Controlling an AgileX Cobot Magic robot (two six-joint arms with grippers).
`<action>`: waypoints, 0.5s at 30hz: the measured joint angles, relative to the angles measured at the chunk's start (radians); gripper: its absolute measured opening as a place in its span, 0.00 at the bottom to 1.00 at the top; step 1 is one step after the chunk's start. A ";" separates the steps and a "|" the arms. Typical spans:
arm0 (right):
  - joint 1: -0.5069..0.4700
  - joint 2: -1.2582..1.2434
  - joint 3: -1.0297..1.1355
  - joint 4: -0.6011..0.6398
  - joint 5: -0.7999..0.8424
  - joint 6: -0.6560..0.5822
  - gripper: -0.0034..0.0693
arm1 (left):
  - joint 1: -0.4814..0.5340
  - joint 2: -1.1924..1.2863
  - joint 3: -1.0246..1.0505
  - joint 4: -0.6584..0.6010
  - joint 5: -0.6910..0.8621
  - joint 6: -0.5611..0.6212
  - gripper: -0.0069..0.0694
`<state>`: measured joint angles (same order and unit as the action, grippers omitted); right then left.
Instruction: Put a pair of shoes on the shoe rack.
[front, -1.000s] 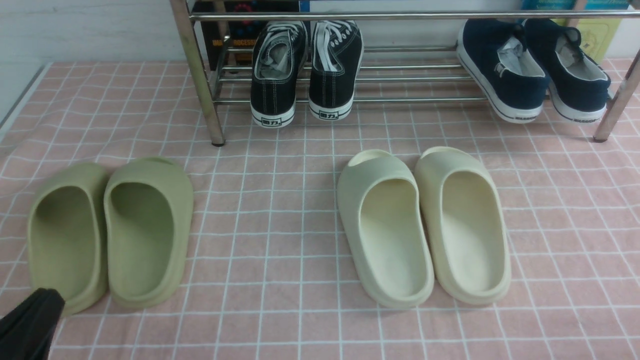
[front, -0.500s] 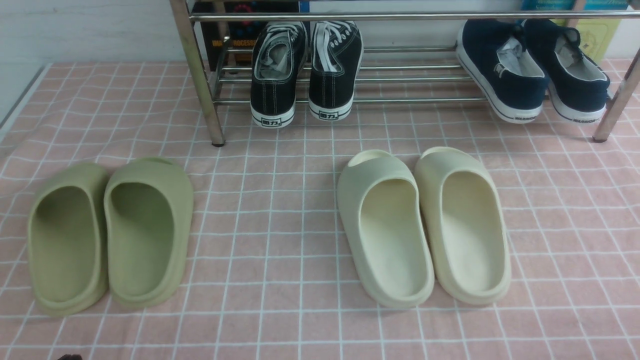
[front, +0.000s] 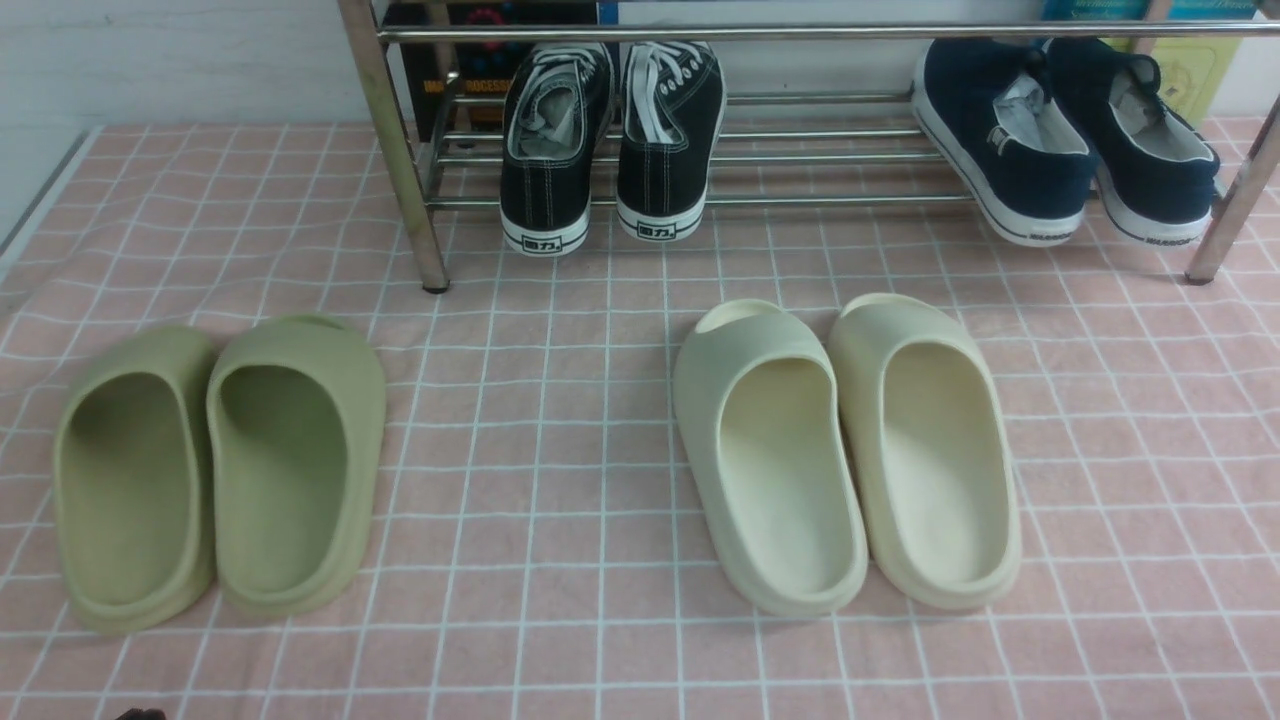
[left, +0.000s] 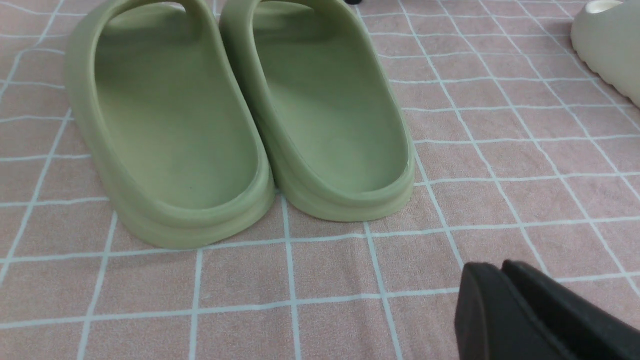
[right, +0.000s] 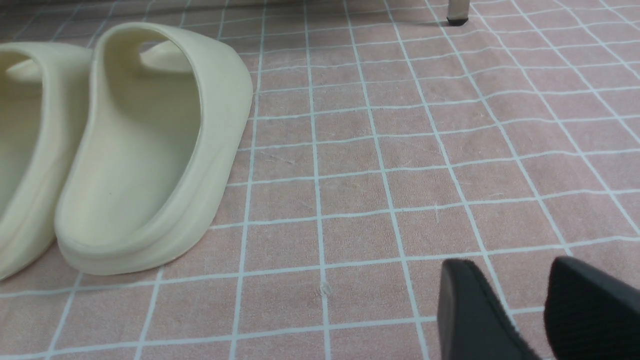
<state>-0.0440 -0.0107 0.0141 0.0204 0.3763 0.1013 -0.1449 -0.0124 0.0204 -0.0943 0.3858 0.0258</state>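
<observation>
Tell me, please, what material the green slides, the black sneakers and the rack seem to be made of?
Green slides: probably moulded foam, matte, one seamless piece with thick rounded walls.
Black sneakers: seemingly canvas, with visible white stitching, and white soles that look like rubber.
Rack: metal, likely chrome-plated, since its posts and rods shine.

Only the fingers of the robot are seen. The left gripper (left: 505, 280) is formed of two matte black, flat fingers with rounded tips. The right gripper (right: 515, 285) is made of two black fingers, the inner pad (right: 575, 310) being finely ribbed.
</observation>
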 joint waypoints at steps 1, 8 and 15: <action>0.000 0.000 0.000 0.000 0.000 0.000 0.38 | 0.000 0.000 0.000 0.000 0.000 -0.003 0.16; 0.000 0.000 0.000 0.000 0.000 0.000 0.38 | 0.000 0.000 0.000 -0.001 0.000 -0.009 0.17; 0.000 0.000 0.000 0.000 0.000 0.000 0.38 | 0.000 0.000 0.000 -0.001 0.000 -0.009 0.18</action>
<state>-0.0440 -0.0107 0.0141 0.0204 0.3763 0.1013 -0.1449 -0.0124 0.0204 -0.0952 0.3858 0.0165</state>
